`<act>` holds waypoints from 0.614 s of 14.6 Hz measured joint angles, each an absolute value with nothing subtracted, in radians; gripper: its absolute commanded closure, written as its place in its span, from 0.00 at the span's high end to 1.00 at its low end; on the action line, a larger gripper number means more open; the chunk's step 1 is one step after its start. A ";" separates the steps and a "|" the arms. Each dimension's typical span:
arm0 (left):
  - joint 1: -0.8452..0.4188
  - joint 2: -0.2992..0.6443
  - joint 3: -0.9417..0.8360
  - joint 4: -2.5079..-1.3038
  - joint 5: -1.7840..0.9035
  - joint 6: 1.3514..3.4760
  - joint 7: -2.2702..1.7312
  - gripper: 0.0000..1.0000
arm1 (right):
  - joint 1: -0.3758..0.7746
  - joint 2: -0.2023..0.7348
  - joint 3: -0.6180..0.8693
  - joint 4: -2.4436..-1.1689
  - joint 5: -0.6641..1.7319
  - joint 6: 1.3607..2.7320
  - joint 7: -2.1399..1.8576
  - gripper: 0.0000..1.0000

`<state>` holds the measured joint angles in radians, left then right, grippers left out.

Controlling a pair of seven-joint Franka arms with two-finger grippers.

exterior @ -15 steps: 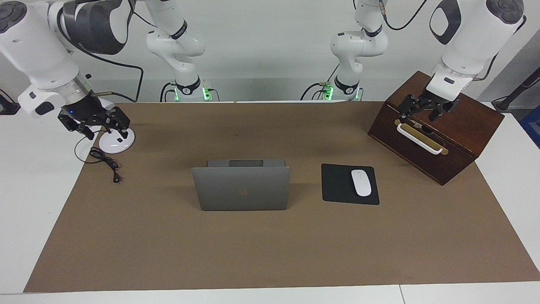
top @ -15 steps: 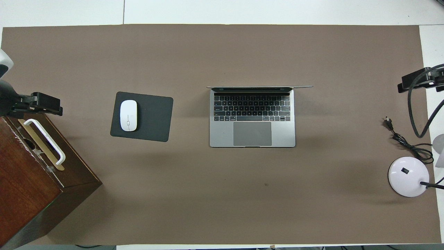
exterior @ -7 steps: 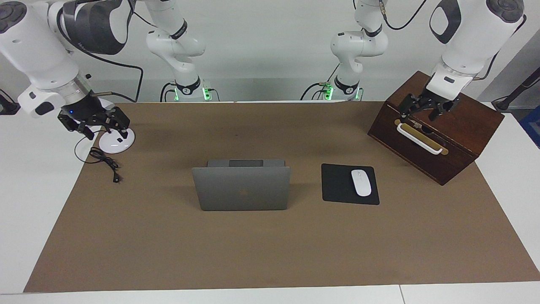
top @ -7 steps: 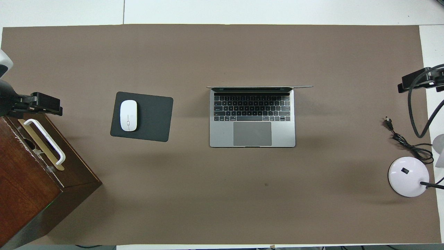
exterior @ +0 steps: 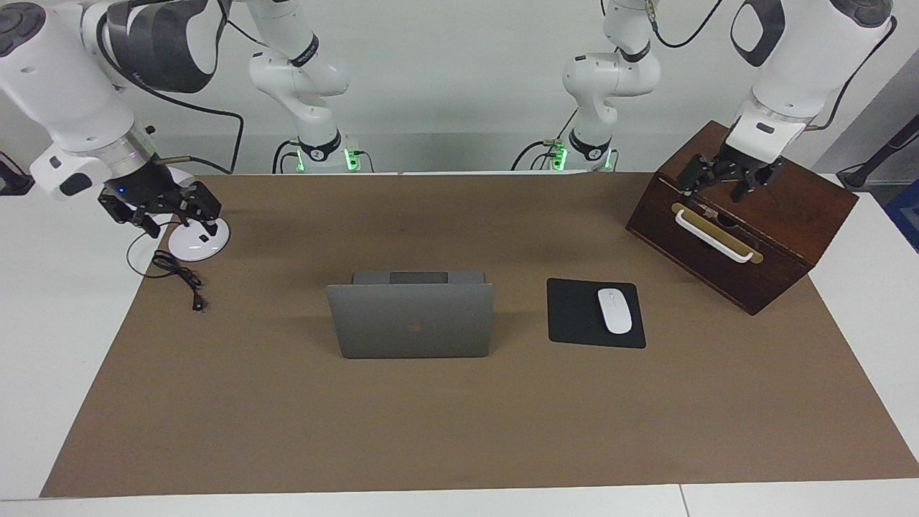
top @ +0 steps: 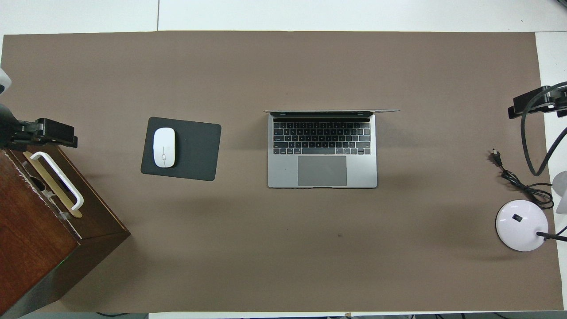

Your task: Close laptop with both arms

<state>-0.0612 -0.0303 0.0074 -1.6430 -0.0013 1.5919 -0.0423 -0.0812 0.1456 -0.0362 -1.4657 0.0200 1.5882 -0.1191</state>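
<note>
Laptop (exterior: pixel 411 319) stands open mid-surface (exterior: pixel 431 424), lid near upright, beside the mousepad (exterior: pixel 578 316). Left claw (exterior: pixel 726 181) hangs over the wooden box (exterior: pixel 790 208); right claw (exterior: pixel 169 212) over the lamp cord; both empty, finger spread cannot be told. Judged rigid, smooth, screen fragile: push the lid's top edge near both corners.

A plain pale wall (exterior: pixel 459 79) backs a white tabletop (exterior: pixel 43 345), mostly covered by a brown mat (exterior: pixel 459 416). Even light casts soft shadows. A seam (top: pixel 158 15) splits the tabletop's panels.
</note>
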 measured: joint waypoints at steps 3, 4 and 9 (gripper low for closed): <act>-0.060 -0.031 0.009 -1.647 -0.001 1.592 -0.043 0.45 | -0.082 0.146 -0.037 -1.466 0.020 1.590 -0.119 1.00; -0.060 -0.032 0.010 -1.649 -0.001 1.592 -0.043 0.17 | -0.082 0.146 -0.037 -1.466 0.020 1.590 -0.119 1.00; -0.060 -0.035 0.010 -1.655 -0.001 1.593 -0.044 0.00 | -0.082 0.146 -0.037 -1.466 0.020 1.591 -0.119 1.00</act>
